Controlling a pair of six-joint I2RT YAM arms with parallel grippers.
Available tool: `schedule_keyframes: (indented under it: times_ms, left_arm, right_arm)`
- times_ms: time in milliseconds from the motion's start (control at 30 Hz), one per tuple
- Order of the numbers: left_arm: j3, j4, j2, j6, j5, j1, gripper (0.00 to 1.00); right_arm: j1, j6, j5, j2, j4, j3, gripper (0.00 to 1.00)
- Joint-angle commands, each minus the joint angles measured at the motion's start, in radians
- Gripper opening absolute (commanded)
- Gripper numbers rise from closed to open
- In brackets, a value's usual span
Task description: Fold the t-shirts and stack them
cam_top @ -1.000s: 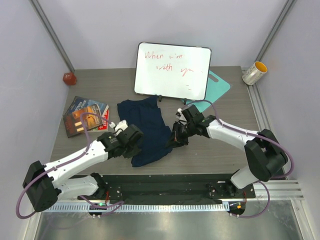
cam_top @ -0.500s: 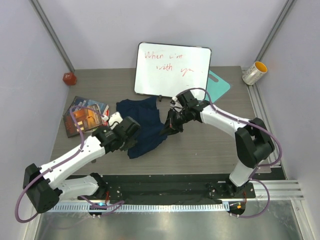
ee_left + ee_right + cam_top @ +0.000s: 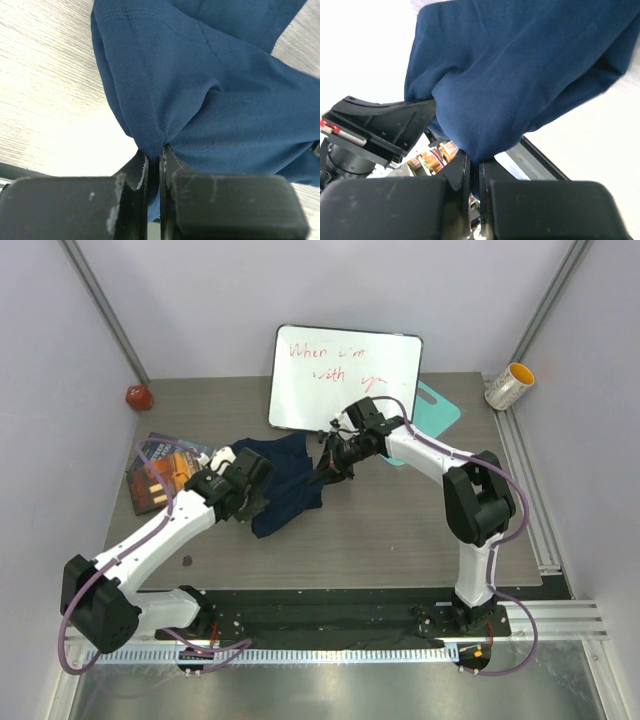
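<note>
Both the left gripper [image 3: 250, 502] and right gripper [image 3: 325, 472], pinched tight on the t-shirt [image 3: 285, 478], have pulled its near edge back, making a fold.

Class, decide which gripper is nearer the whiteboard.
Right. The right gripper, pinching the t-shirt, sits just in front of the whiteboard; the left gripper grips it farther toward the near left.
</note>
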Motion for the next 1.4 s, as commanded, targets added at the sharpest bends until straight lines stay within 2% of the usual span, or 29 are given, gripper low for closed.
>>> schedule_keyframes:
  times_ms: [0, 267, 467, 733, 933, 1133, 1367]
  left_arm:
    - [0.04, -0.008, 0.02, 0.053, -0.009, 0.022, 0.0]
    - [0.053, 0.041, 0.064, 0.089, 0.047, 0.109, 0.0]
    - [0.149, 0.033, 0.201, 0.176, 0.113, 0.206, 0.0]
    - [0.287, 0.027, 0.351, 0.231, 0.158, 0.265, 0.0]
    - [0.315, 0.021, 0.402, 0.242, 0.158, 0.283, 0.0]
    - [0.317, 0.013, 0.425, 0.244, 0.15, 0.304, 0.08]
    - [0.336, 0.009, 0.474, 0.247, 0.15, 0.349, 0.15]
  right_arm:
    - [-0.017, 0.018, -0.025, 0.041, -0.003, 0.093, 0.08]
    - [-0.02, 0.058, -0.035, 0.138, -0.003, 0.17, 0.08]
    - [-0.026, 0.107, -0.035, 0.211, -0.003, 0.291, 0.08]
    - [-0.035, 0.205, -0.055, 0.332, 0.002, 0.466, 0.09]
    - [-0.042, 0.249, -0.066, 0.43, 0.01, 0.554, 0.15]
    - [-0.043, 0.314, -0.08, 0.48, 0.071, 0.569, 0.17]
    - [-0.045, 0.458, -0.098, 0.507, 0.253, 0.549, 0.2]
